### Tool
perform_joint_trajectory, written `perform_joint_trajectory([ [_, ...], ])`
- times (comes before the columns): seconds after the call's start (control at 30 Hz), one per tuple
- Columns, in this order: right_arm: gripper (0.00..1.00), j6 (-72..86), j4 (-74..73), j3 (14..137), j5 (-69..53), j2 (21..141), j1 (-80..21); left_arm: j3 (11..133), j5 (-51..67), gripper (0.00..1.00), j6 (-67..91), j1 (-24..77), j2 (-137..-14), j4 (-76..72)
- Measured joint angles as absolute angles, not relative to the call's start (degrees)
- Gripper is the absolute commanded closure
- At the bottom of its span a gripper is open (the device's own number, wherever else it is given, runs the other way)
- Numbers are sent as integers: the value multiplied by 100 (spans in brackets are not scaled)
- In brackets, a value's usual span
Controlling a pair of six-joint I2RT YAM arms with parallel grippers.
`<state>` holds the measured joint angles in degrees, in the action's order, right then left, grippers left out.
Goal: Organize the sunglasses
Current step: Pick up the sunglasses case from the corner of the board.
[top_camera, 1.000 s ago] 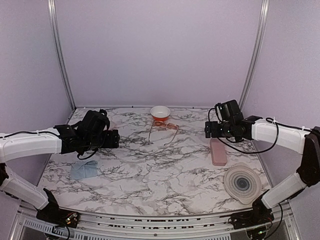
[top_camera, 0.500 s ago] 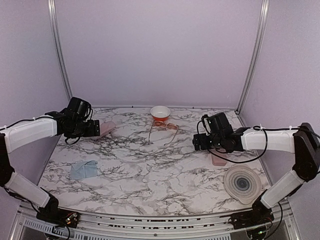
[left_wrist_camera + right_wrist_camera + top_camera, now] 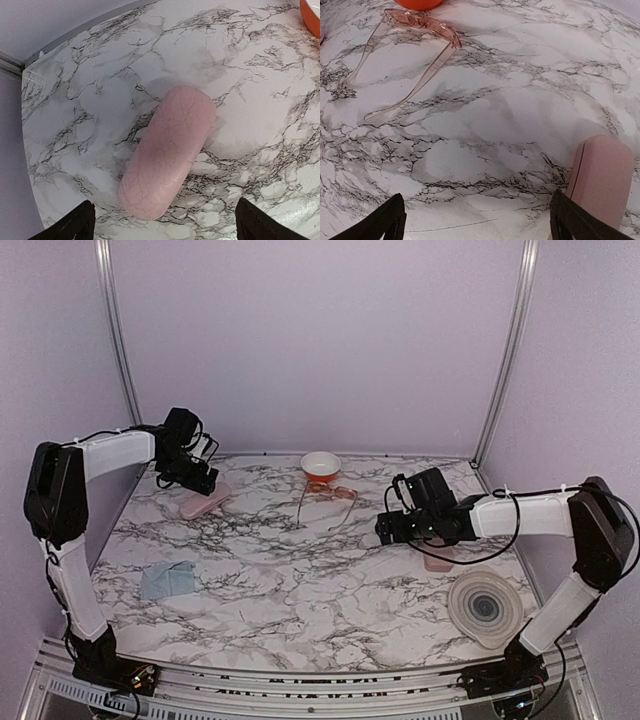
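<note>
Spotting sunglasses (image 3: pixel 325 502) upper centre of top view, just beside orange bowl (image 3: pixel 320 465), temples splayed toward lower left. Up-left of right tool (image 3: pixel 383 531), way closer than left tool (image 3: pixel 203 486), hanging over pink case (image 3: pixel 167 150) far left. Spread wide on both sides, gripping nothing. Looks like right-arm job tbh.

Overall light: You had bright, soft, even light over the whole table (image 3: pixel 300 570), with a faint violet cast off the walls.
Shadows: You got only weak ones, a grey smudge at the far end of the pink case (image 3: pixel 167 150) and thin smears under the sunglasses (image 3: pixel 437 29).
Sheen: A pale, mild patch sat on the marble beside that case.
Sharpness: Your wrist views were crisp mid-frame, while the dark jaws in the bottom corners were soft.
Distortion: The top view bowed the corner posts (image 3: pixel 118 340) slightly.
</note>
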<state>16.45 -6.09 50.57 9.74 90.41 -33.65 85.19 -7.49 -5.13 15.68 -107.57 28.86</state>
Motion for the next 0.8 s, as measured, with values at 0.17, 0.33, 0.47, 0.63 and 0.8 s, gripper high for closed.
perform_joint_trajectory([
  [0.17,0,1599,-607,5107,878,9155,-3365,9137,-489,1,-1135,1347,-11410,3404],
  [0.33,0,1579,-604,5116,753,9168,-3356,9526,-198,1,-1494,1190,-11830,3726],
  [0.47,0,1577,-602,5129,633,9203,-3334,9734,-27,2,-1597,1041,-12070,3811],
  [0.63,0,1577,-600,5129,451,9209,-3221,9778,67,4,-1616,967,-12293,3892],
  [0.8,0,1579,-596,5129,252,9247,-3085,9883,161,12,-1645,976,-12468,3929],
])
